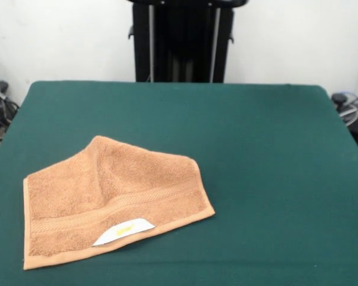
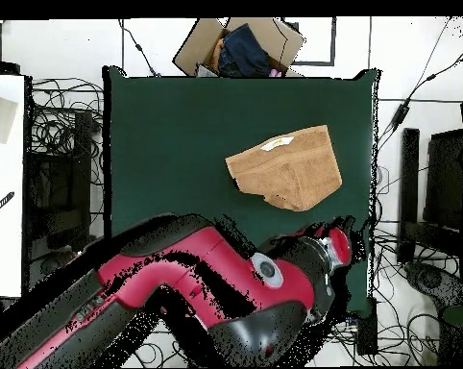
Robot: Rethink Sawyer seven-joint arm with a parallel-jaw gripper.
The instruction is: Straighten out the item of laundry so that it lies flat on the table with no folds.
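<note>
The orange-tan towel (image 1: 110, 199) (image 2: 285, 167) is seen lying on the green bench (image 1: 256, 149) (image 2: 178, 144), not yet flat. In the front view it is placed in the near left part of the bench. Its far edge is folded over toward the middle, so that a raised ridge runs down from a peak at the far side and the outline is drawn into an irregular shape with slanted far edges. A woven band (image 1: 107, 208) is seen running across the cloth near the near edge, and a white label (image 1: 124, 231) (image 2: 279, 143) with a yellow mark is laid on the cloth just above that edge's hem. In the overhead view the same towel is found toward the right of the bench, with the label at its upper edge and the folded, bunched part at its lower right.

The red and black arm (image 2: 197, 288) is shown only in the overhead view, drawn back over the bench's lower edge, with its end (image 2: 333, 245) lying below the towel and apart from it. The fingers are not made out there, so whether they are open or closed cannot be told. In the front view only the black pedestal (image 1: 182, 42) is seen behind the bench. A cardboard box (image 2: 237, 46) holding what may be dark cloth is seen beyond the bench's upper edge in the overhead view.
</note>
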